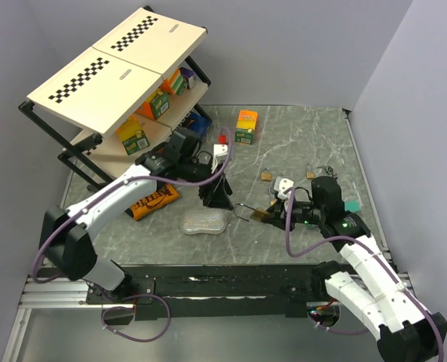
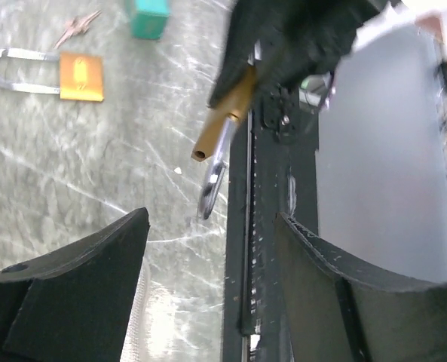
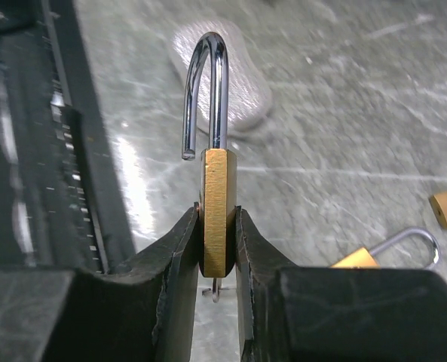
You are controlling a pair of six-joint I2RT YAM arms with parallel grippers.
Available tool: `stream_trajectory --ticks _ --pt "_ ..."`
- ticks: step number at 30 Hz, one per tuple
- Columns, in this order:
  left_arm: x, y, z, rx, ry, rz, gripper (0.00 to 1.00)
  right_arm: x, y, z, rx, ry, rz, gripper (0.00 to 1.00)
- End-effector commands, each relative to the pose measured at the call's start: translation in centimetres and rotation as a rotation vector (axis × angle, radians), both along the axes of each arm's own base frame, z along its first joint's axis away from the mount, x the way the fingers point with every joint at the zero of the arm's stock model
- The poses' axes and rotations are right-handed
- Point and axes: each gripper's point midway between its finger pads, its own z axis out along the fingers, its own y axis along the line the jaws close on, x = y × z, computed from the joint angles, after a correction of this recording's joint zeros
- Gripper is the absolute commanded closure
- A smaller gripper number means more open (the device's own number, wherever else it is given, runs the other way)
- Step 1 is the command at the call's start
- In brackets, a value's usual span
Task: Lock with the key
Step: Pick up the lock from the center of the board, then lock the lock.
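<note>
My right gripper [image 1: 272, 215] is shut on a brass padlock [image 3: 217, 211] and holds it above the table with the body edge-on between the pads. Its steel shackle [image 3: 206, 90] stands open and points toward the left arm. A small metal piece [image 3: 215, 289], perhaps a key, pokes out under the lock body. The same padlock [image 2: 225, 113] shows in the left wrist view, ahead of my left gripper [image 2: 214, 226]. My left gripper [image 1: 217, 197] is open and empty, just left of the shackle tip [image 1: 246, 211].
Three more padlocks [image 1: 267, 175] [image 1: 311, 172] and loose keys [image 1: 326, 169] lie behind the right gripper. A clear pouch [image 1: 206, 222], an orange bag [image 1: 151, 200], a small box [image 1: 246, 126] and a shelf rack [image 1: 125, 83] stand left and back. A black rail [image 1: 208, 283] runs along the near edge.
</note>
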Motion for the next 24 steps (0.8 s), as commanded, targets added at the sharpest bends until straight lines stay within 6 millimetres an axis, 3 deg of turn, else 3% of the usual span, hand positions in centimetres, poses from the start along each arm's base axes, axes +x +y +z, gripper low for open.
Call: stream_trajectory --ticks 1,5,11,14,17,18,22,24 --pt "-2.7 -0.4 1.8 -0.089 -0.220 -0.135 0.28 -1.3 1.5 4.9 0.105 -0.043 0.119 1.00" --pt "-3.9 -1.9 0.9 -0.070 -0.285 -0.159 0.31 -1.8 1.8 5.9 0.123 -0.036 0.154 1.00" --pt "-4.1 -3.5 0.3 -0.043 -0.291 -0.158 0.44 -2.3 2.1 7.5 0.150 -0.044 0.187 1.00" --pt "-4.4 -4.0 -0.1 -0.023 -0.326 -0.177 0.58 -2.4 2.2 8.1 0.157 -0.045 0.191 1.00" --pt "-4.5 -4.0 -0.3 -0.015 -0.334 -0.176 0.81 -2.6 2.2 8.3 0.156 -0.038 0.195 1.00" --pt "-4.6 -4.0 -0.1 -0.020 -0.340 -0.174 0.96 -2.6 2.1 8.3 0.156 -0.036 0.195 1.00" --pt "-4.5 -3.9 1.2 -0.050 -0.350 -0.148 0.99 -2.9 2.0 7.8 0.143 -0.002 0.201 1.00" --pt "-5.1 -3.7 2.3 -0.096 -0.312 -0.158 0.99 -3.0 2.0 7.7 0.143 0.020 0.197 0.67"
